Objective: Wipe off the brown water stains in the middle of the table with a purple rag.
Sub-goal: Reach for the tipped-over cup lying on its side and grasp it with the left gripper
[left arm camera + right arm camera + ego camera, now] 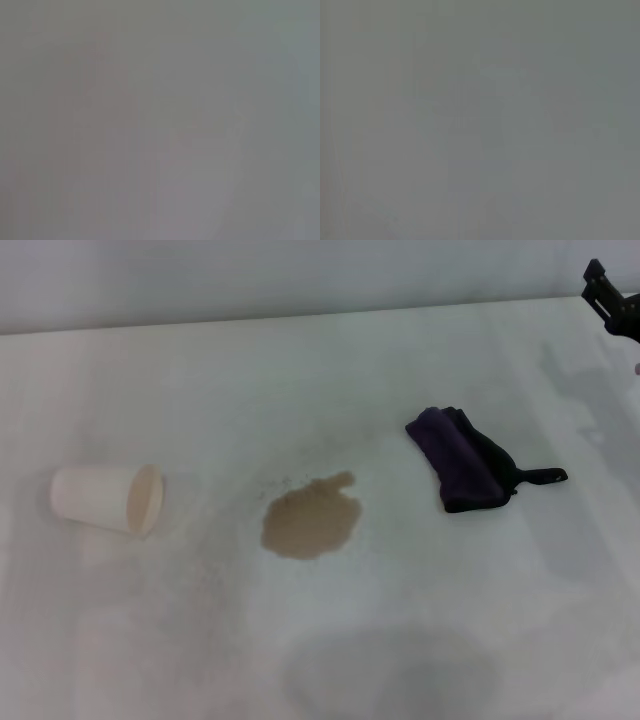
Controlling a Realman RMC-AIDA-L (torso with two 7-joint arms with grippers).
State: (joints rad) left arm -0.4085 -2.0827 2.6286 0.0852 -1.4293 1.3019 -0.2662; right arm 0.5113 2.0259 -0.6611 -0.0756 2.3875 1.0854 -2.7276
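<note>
The brown water stains (311, 519) form one tan puddle with a small lobe in the middle of the white table (330, 370). The purple rag (462, 458) lies bundled to the right of the puddle, apart from it, with a thin black strip sticking out to the right. My right gripper (612, 302) shows only as a black part at the far right edge, above the table's back right and well away from the rag. My left gripper is out of view. Both wrist views show only plain grey surface.
A white paper cup (108, 499) lies on its side at the left, its mouth facing the puddle. A grey shadow patch (390, 670) falls on the table near the front. The table's back edge meets a pale wall.
</note>
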